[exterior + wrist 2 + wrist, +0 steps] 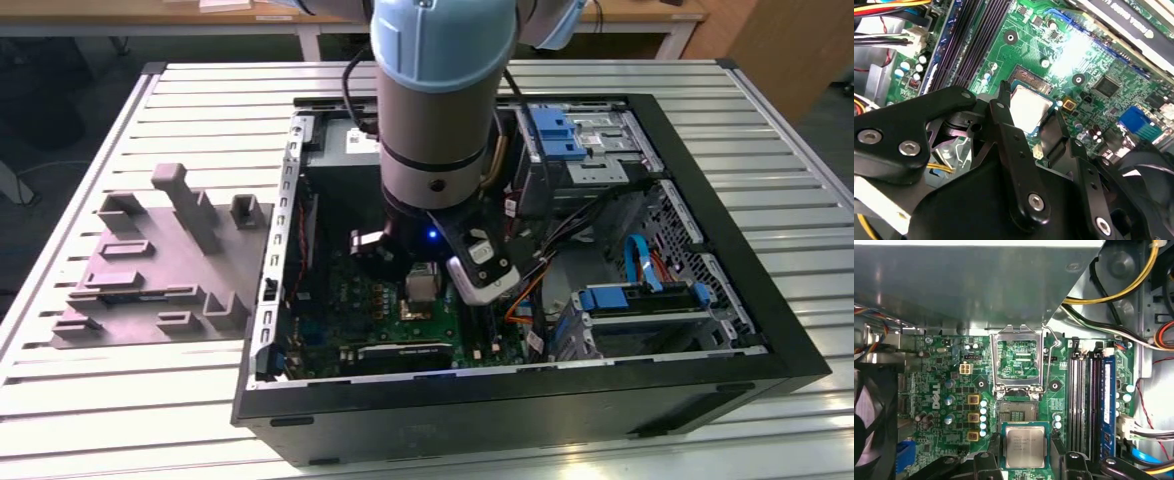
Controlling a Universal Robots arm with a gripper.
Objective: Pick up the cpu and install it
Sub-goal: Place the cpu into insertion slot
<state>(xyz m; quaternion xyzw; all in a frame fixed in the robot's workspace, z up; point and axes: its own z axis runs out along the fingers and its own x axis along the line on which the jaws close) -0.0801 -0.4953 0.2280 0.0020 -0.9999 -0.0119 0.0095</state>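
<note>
The cpu (1025, 446) is a small square chip with a pale silvery top. It sits between my gripper's (1024, 450) two black fingers (993, 446), which press its opposite edges. It hangs just above the green motherboard (944, 390), beside the open socket (1018, 411), whose metal frame (1018, 357) is flipped up. In the second wrist view the cpu (1028, 107) shows between the same black fingers (1003, 102) of the gripper (1030, 114). In the exterior view the gripper (424, 283) reaches down into the open computer case (747, 300) over the board.
A grey tray (147, 270) with upright blocks lies on the slatted table at the exterior view's left. Memory slots (1089, 400), cable bundles (1134, 335) and a black fan (869, 425) surround the socket. Blue drive brackets (634, 297) fill the case's right side.
</note>
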